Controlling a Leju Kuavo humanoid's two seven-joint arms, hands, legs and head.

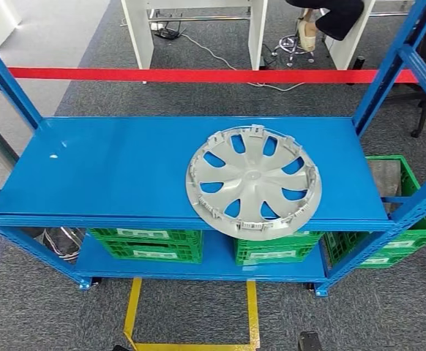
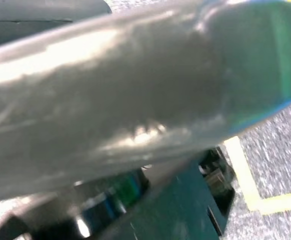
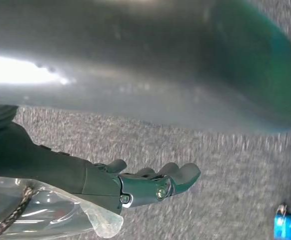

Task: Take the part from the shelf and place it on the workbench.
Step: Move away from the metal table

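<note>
I am looking down at the blue shelf (image 1: 117, 168), the biggest thing ahead of me, standing on grey carpet with green crates (image 1: 147, 245) sitting on its lower level. The part (image 1: 253, 180), a silver-grey wheel cover, is lying flat on the upper level, toward my right side and overhanging the front edge slightly. It is round, so there is no long axis to line up with; it is showing curved spokes with blue shelf visible through the openings, and small clips ringing the rim.

My right hand (image 3: 147, 182) is hanging over carpet, its fingers (image 3: 181, 172) extended, apart and holding nothing. The part is lying up and forward from those fingers, well apart. I judge the right arm the nearer one. Of the left fingers I cannot tell the state; that wrist view is blurring into grey.
</note>
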